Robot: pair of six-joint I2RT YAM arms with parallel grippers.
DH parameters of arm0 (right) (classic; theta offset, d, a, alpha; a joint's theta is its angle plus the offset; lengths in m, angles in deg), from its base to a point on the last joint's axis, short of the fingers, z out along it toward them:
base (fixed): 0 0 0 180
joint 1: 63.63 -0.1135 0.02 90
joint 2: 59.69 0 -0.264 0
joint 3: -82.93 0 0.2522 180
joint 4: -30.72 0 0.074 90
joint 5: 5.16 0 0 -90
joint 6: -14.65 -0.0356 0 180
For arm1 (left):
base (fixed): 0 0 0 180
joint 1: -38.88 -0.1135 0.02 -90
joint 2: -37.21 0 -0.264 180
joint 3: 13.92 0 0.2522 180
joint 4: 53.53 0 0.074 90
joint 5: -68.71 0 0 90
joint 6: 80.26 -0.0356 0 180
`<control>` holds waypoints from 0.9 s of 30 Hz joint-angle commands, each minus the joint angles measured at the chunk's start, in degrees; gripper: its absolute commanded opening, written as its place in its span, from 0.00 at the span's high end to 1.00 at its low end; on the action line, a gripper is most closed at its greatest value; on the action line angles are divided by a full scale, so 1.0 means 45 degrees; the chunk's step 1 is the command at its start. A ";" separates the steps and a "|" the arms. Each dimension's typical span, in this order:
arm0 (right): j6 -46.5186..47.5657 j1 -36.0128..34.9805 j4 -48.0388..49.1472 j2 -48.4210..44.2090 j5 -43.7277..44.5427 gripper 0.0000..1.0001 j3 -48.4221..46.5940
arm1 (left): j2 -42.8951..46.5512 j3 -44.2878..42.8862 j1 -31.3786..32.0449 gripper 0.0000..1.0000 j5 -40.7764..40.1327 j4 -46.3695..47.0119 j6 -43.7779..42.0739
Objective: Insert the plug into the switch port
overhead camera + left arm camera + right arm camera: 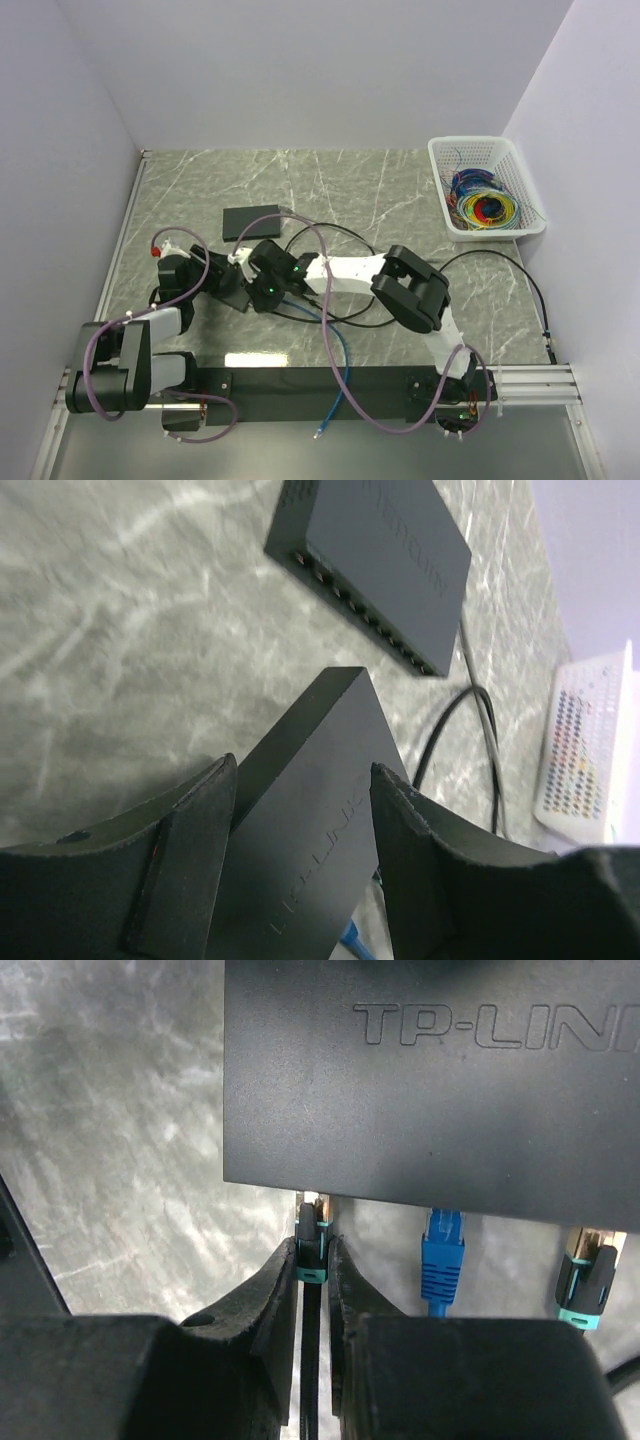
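The left gripper [303, 778] squeezes the black TP-Link switch [430, 1080] from both sides, and the right gripper [313, 1260] pinches the black plug [311, 1232], whose tip sits right at the switch's port edge, beside a blue plug [441, 1255].

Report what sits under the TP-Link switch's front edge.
Three plugs show: a teal-collared plug pinched by the right hand, a blue plug, a second teal-collared plug. The ports are hidden under the switch housing.
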 commanded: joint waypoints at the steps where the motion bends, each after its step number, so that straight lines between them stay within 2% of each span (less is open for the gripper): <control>1: 0.0676 0.0399 0.3862 0.0822 0.0273 1.00 -0.2617 | -0.0402 0.0675 0.0933 0.39 0.2022 -0.2192 0.0594; 5: 0.0735 0.0399 0.3412 0.1645 0.0097 1.00 -0.4120 | -0.0597 0.0597 0.1069 0.39 0.1963 -0.2172 0.0634; 10: 0.0695 0.0380 0.3275 0.1725 -0.0079 1.00 -0.4223 | -0.0598 0.0265 0.1089 0.39 0.1827 -0.2561 0.0497; 14: 0.0793 0.0380 0.3177 0.0887 0.0153 0.70 -0.2783 | 0.0415 -0.0106 0.1108 0.40 0.1125 -0.3596 0.0535; 19: 0.0598 0.0360 0.3430 -0.0790 0.0135 0.58 -0.0710 | 0.1979 -0.1511 0.1050 0.36 -0.0474 -0.5782 -0.0030; 23: 0.0325 0.0262 0.3859 -0.2276 -0.0040 0.49 0.1279 | 0.2001 -0.2663 0.0875 0.35 -0.1161 -0.6858 -0.0518; 27: -0.0162 0.0320 0.4309 -0.3489 0.0230 0.47 0.2281 | 0.2078 -0.3581 0.0465 0.35 -0.1240 -0.7520 -0.0714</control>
